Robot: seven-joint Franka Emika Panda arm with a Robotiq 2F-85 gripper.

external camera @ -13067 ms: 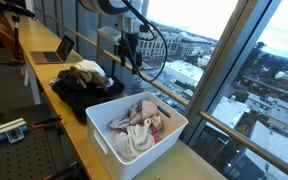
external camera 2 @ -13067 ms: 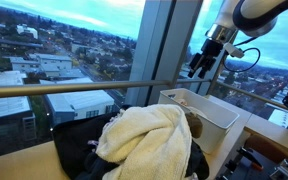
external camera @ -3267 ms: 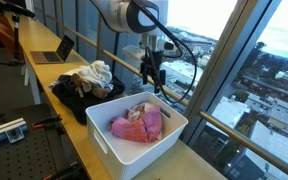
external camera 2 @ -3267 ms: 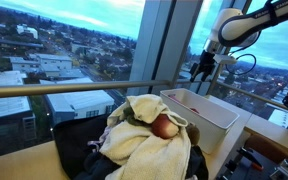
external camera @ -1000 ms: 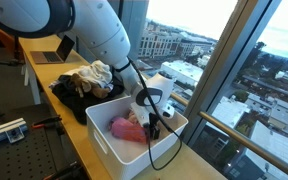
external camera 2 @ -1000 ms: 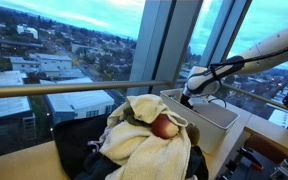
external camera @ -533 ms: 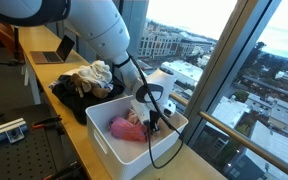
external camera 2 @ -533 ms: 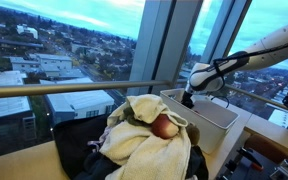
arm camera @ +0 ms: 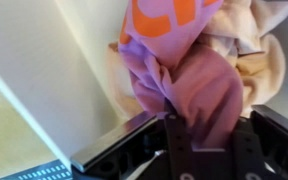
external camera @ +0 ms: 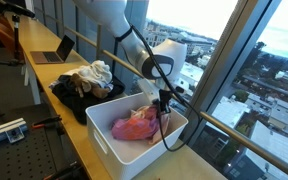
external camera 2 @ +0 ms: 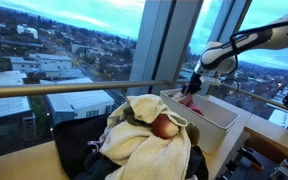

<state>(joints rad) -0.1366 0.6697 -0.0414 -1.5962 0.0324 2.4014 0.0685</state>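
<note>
The pincer (arm camera: 209, 128) is closed almost fully, and its two fingers pinch a fold of the pink cloth (arm camera: 189, 85), which carries an orange print. In the wrist view the cloth bunches directly between the fingertips and spreads away from them over a cream fabric (arm camera: 259, 55). In both exterior views the pincer (external camera: 162, 106) stands over the white bin (external camera: 119, 152). The pink cloth (external camera 2: 189, 98) hangs from the pincer (external camera 2: 196, 88), with its upper part raised toward the rim and the rest lying inside the bin. A second ago the pincer was lower in the bin and its jaws stood much wider. Since then they have closed on the cloth, the arm has risen, and the cloth is pulled up with it. The heap of clothes (external camera: 89, 75) and the laptop (external camera: 54, 52) beside the bin have not moved.
</note>
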